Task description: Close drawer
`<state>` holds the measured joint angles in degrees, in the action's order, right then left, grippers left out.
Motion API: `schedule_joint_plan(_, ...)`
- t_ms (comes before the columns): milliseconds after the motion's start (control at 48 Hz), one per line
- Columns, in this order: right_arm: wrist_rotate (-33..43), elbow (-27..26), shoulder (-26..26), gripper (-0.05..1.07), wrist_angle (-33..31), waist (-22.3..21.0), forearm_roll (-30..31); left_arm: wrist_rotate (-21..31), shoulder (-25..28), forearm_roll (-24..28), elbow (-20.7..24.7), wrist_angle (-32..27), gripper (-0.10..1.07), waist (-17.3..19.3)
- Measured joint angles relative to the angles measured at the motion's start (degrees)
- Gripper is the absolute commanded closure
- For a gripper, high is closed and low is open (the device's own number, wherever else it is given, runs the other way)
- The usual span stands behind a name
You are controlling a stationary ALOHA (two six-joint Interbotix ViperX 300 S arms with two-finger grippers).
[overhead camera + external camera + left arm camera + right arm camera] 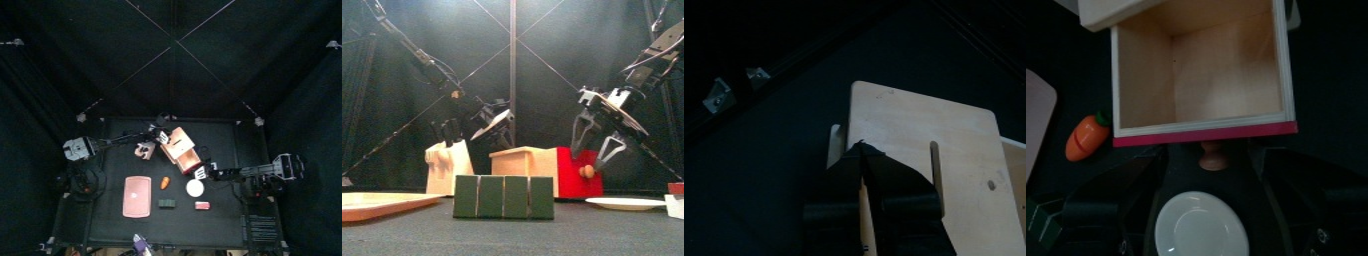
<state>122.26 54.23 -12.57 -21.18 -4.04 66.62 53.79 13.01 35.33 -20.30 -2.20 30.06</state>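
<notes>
Clearly the reddish-brown wooden drawer (1200, 75) stands pulled out just ahead of the right gripper (1212, 152), whose spread jaws partly hide its knob.

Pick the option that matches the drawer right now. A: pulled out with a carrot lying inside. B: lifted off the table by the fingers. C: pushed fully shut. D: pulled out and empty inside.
D: in the right wrist view the drawer stands open with its bare wooden floor showing, and the carrot lies outside it on the table.
</notes>
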Motion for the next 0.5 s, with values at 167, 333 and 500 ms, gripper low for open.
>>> schedule_joint_plan(167, 0.0, -0.7, 0.9, 0.07, 0.0, -1.8, 1.3, 0.0, 0.2, 0.0, 0.1, 0.0, 0.62, 0.0)
schedule_joint_plan(333, 0.0, -2.0, 2.2, 0.07, 0.4, -4.4, 3.1, 0.0, 0.3, 0.0, 0.2, 0.0, 0.62, 0.0)
schedule_joint_plan(500, 0.1, -4.1, 4.1, 0.07, 2.1, -6.7, 5.1, 0.0, 0.4, 0.0, 0.3, -0.1, 0.62, 0.0)
